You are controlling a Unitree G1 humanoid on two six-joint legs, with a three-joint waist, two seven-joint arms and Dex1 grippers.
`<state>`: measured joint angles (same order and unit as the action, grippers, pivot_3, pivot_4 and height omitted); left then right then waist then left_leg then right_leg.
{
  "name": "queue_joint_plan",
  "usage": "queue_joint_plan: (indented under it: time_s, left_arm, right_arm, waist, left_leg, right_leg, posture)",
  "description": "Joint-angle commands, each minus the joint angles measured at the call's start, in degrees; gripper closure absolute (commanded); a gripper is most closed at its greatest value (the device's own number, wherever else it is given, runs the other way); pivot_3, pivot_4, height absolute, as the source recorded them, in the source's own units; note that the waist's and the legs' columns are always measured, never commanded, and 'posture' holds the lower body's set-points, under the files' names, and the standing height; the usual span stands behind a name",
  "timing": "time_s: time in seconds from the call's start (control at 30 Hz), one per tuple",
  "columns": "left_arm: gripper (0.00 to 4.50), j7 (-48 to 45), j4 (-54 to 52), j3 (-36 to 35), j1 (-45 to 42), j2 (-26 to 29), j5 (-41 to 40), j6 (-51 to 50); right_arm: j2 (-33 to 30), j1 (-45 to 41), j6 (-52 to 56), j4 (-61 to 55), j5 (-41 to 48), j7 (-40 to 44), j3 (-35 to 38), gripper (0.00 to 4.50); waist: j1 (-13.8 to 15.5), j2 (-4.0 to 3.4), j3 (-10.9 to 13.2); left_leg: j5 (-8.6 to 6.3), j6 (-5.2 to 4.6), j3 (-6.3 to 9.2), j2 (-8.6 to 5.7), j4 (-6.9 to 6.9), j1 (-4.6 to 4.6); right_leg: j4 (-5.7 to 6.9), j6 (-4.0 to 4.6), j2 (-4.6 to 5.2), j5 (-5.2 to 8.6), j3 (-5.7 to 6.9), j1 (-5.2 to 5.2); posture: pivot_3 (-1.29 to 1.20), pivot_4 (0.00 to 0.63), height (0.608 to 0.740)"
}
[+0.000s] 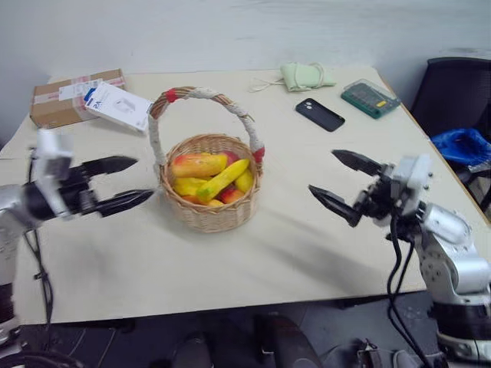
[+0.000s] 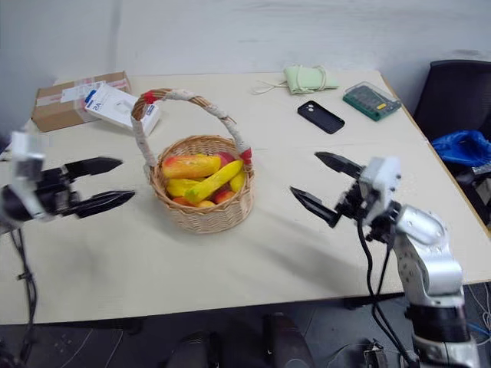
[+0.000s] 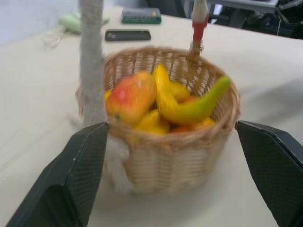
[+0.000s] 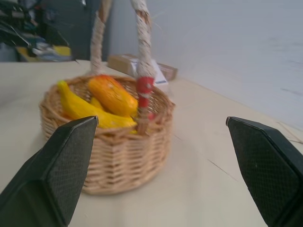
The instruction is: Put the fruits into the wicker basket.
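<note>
Centre of frame, basket: round tan woven wicker basket [image 1: 209, 201] w/ tall arched handle wrapped white, red bands at the right foot and high on the left; sits on the beige tabletop [image 1: 307, 253], between the two arms.
Banana: long curved yellow banana [image 1: 223, 180] lies inside, long axis diagonal, from low-left to up-right of the basket; greenish tip near the rim in left wrist view.
Mango: elongated red-orange-to-yellow mango [image 1: 199, 164] also inside, upper left part of the basket, long axis roughly across the frame, touching the banana.
Other fruit: smaller yellow and peach-red pieces under them, partly hidden.
Left gripper [image 1: 121, 183]: left-centre of frame, just beside the basket wall, fingers spread wide, nothing between them; points toward the basket.
Right gripper [image 1: 345, 184]: right-centre, jaws spread wide, empty, also aimed at the basket but farther off, w/ bare table between.
Nearer arm: left, clearly.
Key relation: both task fruits lie in the basket, none on the table near either gripper that I can see.
Judgement: fruits already inside, but arms not finished; next move prob. the right gripper reaching in toward the banana w/o clipping the handle, which rises over the fruits.
Upper frame clutter: cardboard box [image 1: 57, 101], dark phone [image 1: 320, 114], well apart from the basket.
</note>
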<state>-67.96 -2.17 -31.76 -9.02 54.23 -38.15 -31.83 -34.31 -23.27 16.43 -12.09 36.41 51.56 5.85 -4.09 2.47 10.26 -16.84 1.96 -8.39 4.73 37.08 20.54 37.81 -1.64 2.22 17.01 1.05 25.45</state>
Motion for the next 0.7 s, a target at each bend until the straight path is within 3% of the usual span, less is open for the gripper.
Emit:
queue_joint_plan:
  time_s: [0.03,0.27,0.37,0.5,0.7]
  left_arm:
    - [0.02,-4.0,1.4,-8.2,5.4,-0.5,-3.3,1.4]
    - [0.02,-1.8,-4.4,-11.0,10.7,-3.8,-5.5,1.9]
    - [0.02,-1.3,-5.9,-11.6,10.1,-2.1,-8.5,-1.7]
    - [0.00,-1.4,-8.0,-10.7,8.7,-0.5,-11.8,-4.7]
    - [0.00,-0.5,-9.8,-5.9,5.5,-1.3,-12.2,-4.3]
  right_arm:
    - [0.4,-7.6,6.6,4.8,0.2,1.1,-3.8,0.00]
    - [8.4,-22.7,-4.8,27.6,-12.2,5.5,-11.2,0.00]
    - [11.6,-27.3,-3.3,33.0,-11.5,11.2,-12.6,0.00]
    - [13.9,-29.6,-2.9,34.4,-11.0,18.0,-13.2,1.32]
    - [16.0,-29.4,-7.4,36.3,-12.3,20.5,-11.9,3.45]
  waist:
    - [-0.1,0.00,0.0]
    - [0.5,0.03,0.0]
    - [0.6,0.03,0.0]
    - [0.6,0.01,0.0]
    - [0.6,0.00,0.0]
  left_leg:
    - [0.00,0.00,0.01,0.06,-0.01,0.00]
    - [-0.16,-0.18,-0.03,0.08,0.04,0.11]
    - [-0.17,-0.21,-0.04,0.08,0.05,0.18]
    - [-0.17,-0.16,0.01,0.15,0.05,0.42]
    - [-0.16,-0.10,0.03,0.13,0.10,0.51]
  right_leg:
    - [0.00,0.04,0.00,0.02,0.02,0.01]
    - [-0.09,-0.02,0.26,-0.01,0.08,0.03]
    - [-0.13,-0.06,0.28,-0.04,0.07,0.04]
    - [-0.13,-0.06,0.24,-0.04,0.12,0.24]
    - [-0.21,-0.07,0.26,-0.04,0.16,0.26]
  posture:
    - [0.00,0.150,0.740]
    - [0.00,0.150,0.740]
    - [0.00,0.150,0.740]
    - [0.00,0.150,0.740]
    - [0.00,0.150,0.740]
